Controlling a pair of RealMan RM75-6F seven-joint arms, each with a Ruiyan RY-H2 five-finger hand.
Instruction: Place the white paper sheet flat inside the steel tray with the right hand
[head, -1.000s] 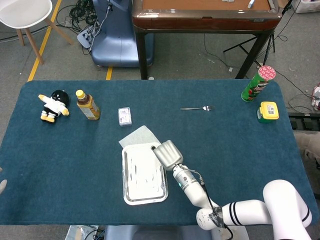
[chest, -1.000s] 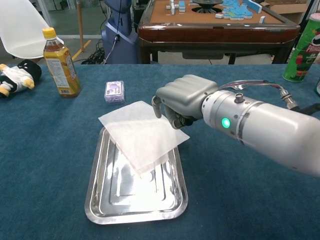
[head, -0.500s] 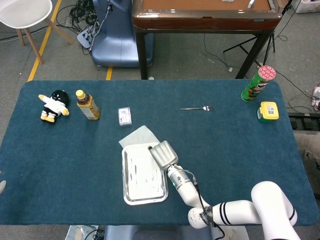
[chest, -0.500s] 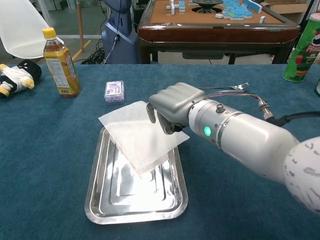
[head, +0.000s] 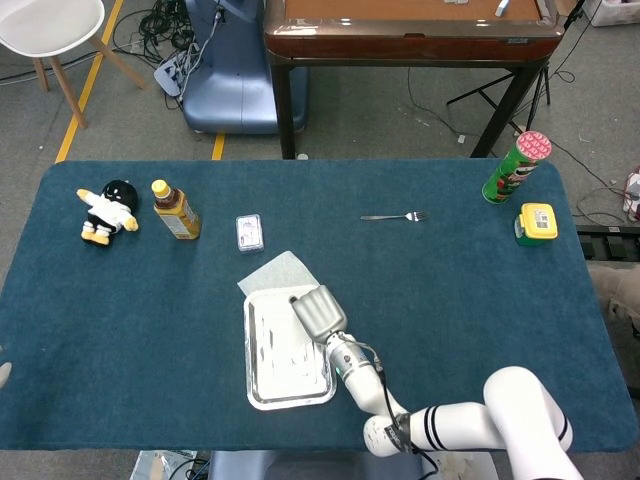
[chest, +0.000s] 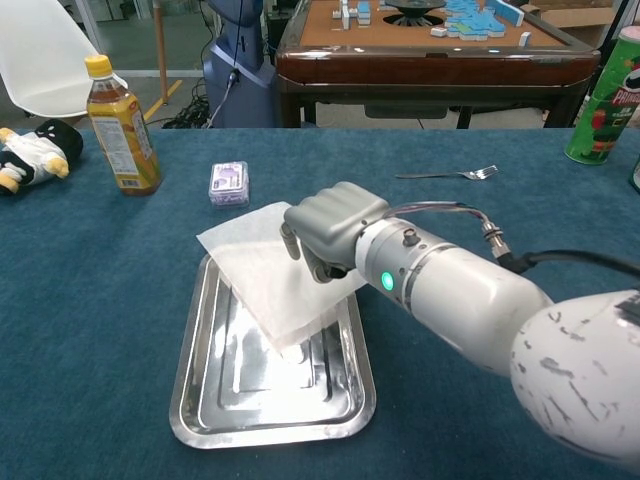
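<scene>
The white paper sheet (chest: 262, 272) (head: 277, 271) lies slanted over the far end of the steel tray (chest: 192, 395) (head: 291, 401). Its far corner rests on the cloth beyond the rim and its near part sags into the tray. My right hand (chest: 330, 226) (head: 317, 311) hovers over the sheet's right half with its fingers curled in, the fingertips (chest: 292, 243) at or just above the paper; the sheet looks ungripped. A pale sliver (head: 4, 372) at the left edge of the head view may be my left hand.
On the blue cloth stand a tea bottle (head: 176, 210) (chest: 120, 125), a plush toy (head: 108, 212), a small packet (head: 249, 232) (chest: 229, 183), a fork (head: 393, 216), a chips can (head: 516, 167) and a yellow box (head: 536, 223).
My right hand has come lower and slightly left, staying over the paper. The paper and tray have stayed where they were.
</scene>
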